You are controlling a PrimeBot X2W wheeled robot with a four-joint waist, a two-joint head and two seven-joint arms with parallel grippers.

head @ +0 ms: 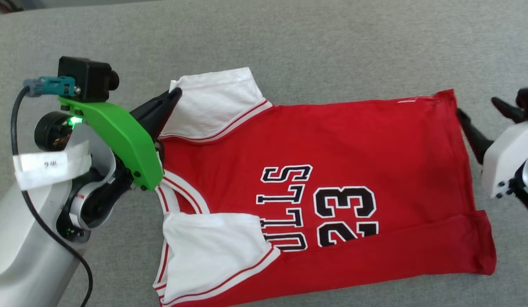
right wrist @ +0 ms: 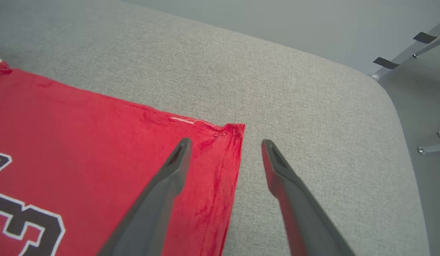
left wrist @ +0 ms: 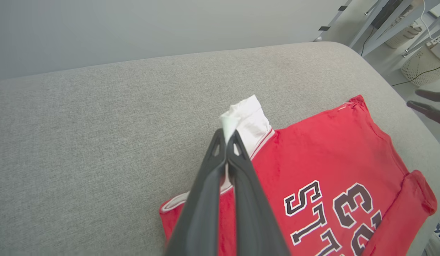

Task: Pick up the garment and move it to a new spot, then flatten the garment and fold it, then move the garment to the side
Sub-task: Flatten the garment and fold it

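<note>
The garment (head: 332, 140) lies front-up across the grey fabric surface (head: 289, 38), collar toward the robot's left and hem toward its right. Its near long side is folded over the lower part of the lettering. Nothing else lies on the fabric around it.

The left gripper (head: 168, 100) is pinched shut on the far white sleeve (left wrist: 253, 119), with cloth bunched up between its tips. The right gripper (right wrist: 223, 142) stands wide apart at the far hem corner, one finger above the red cloth (right wrist: 81, 124) and the other above bare fabric.

A green bracket (head: 119, 132) carrying a small black camera sits over the left wrist, with a white paper tag (head: 46, 166) and a black cable (head: 16, 128) beside it.

Beyond the surface's rounded right corner, metal legs (left wrist: 380, 32) stand on the floor near a pale basket (left wrist: 422, 64). I cannot tell what is in the basket.
</note>
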